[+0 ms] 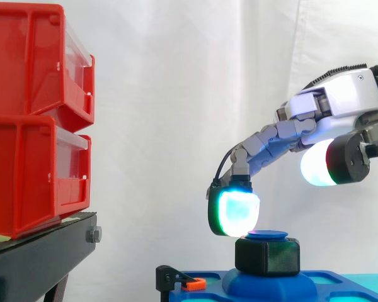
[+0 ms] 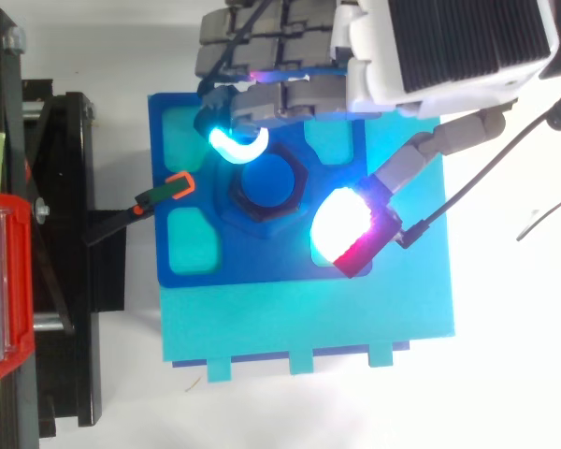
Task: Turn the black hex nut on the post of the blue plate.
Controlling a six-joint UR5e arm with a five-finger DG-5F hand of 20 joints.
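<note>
Item: black hex nut, seated on blue post at centre of blue plate. I judge it rigid, light, smooth plastic w/ six flats, prob. slippery at the corners. I'd pinch across opposite flats, not the top. Plate: glossy, raised hub, square recesses, on cyan base. Hand: open, gripping nothing. One pad is just over the nut's left edge, thumb pad high and apart. Orange clip at left. Red bins on black stand, well left.

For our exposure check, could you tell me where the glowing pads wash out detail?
Side view: the pad by the nut washes out at its centre, the nut's faces read clearly; top view: the thumb pad is blown white, rimmed red.
</note>
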